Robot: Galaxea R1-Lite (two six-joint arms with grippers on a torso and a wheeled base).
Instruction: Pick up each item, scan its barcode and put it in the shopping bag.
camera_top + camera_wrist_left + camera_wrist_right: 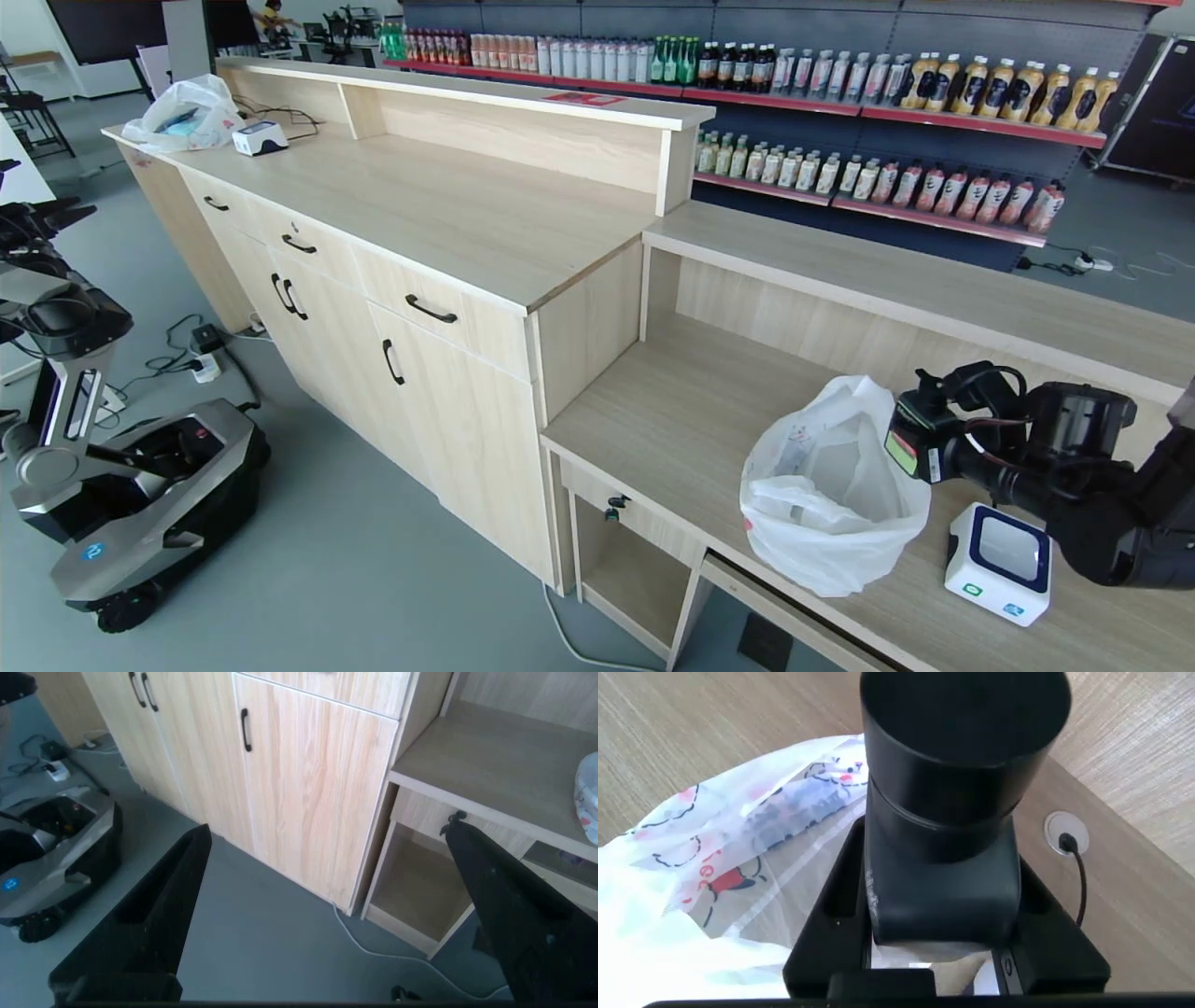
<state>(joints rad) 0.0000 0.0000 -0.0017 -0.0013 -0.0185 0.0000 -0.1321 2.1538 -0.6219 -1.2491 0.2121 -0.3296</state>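
One black container (962, 784), clenched in my right gripper (910, 448), hangs at mouth of shopping bag (822, 504); left gripper (327, 915) spread, empty. Risk, I reckon: limp rim folds, container slides onto counter (691, 401).

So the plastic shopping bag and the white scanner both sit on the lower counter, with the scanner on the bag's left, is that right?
Not quite. The scanner stands to the right of the shopping bag, not on its left, as the head view shows. Both do sit on the lower counter.
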